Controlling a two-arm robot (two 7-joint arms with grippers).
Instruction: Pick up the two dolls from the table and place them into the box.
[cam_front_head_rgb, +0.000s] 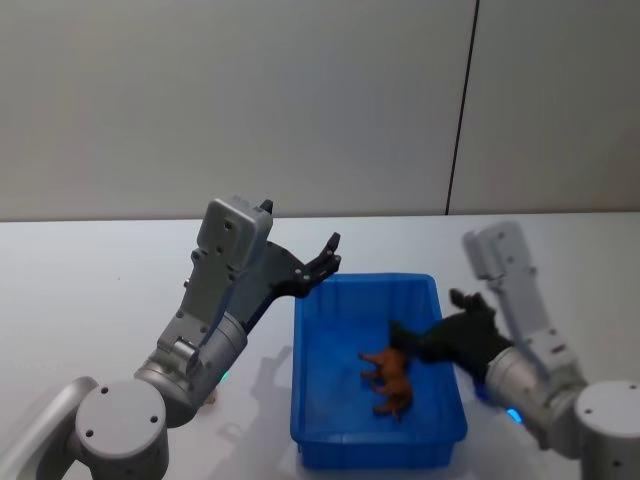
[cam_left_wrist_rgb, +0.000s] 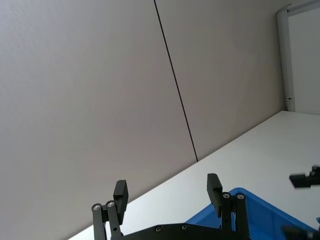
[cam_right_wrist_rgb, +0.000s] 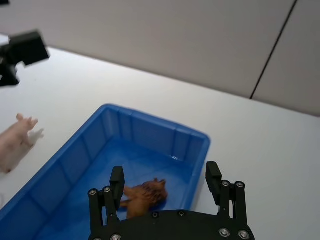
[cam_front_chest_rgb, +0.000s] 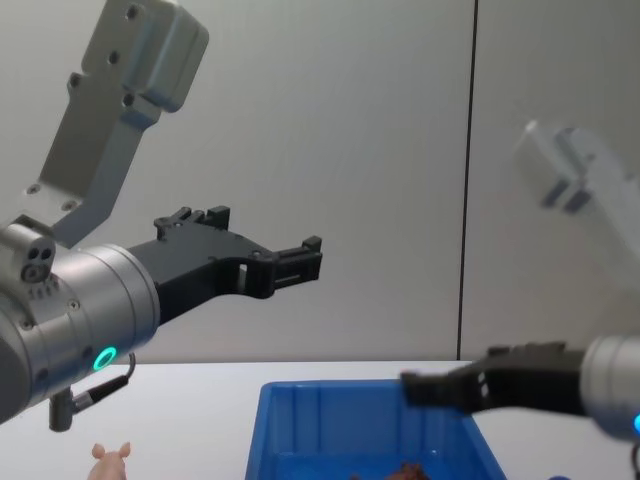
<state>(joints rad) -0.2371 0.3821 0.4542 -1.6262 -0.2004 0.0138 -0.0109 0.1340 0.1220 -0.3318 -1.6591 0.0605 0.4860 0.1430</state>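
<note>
Brown shaggy doll (cam_right_wrist_rgb: 145, 196): in blue box (cam_right_wrist_rgb: 75, 160), beneath open right jaws. Pink pig (cam_right_wrist_rgb: 15, 142): on desk (cam_right_wrist_rgb: 250, 130), left of blue box.

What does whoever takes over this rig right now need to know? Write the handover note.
The left gripper is open and empty, raised high near the far left corner of the box.
The right gripper is open and empty, over the box, just above the brown doll.
Done: the brown doll lies inside the box.
Left: the pink pig lies on the table, to the left of the box and apart from it. It must go into the box; the left arm looks nearer to it.
</note>
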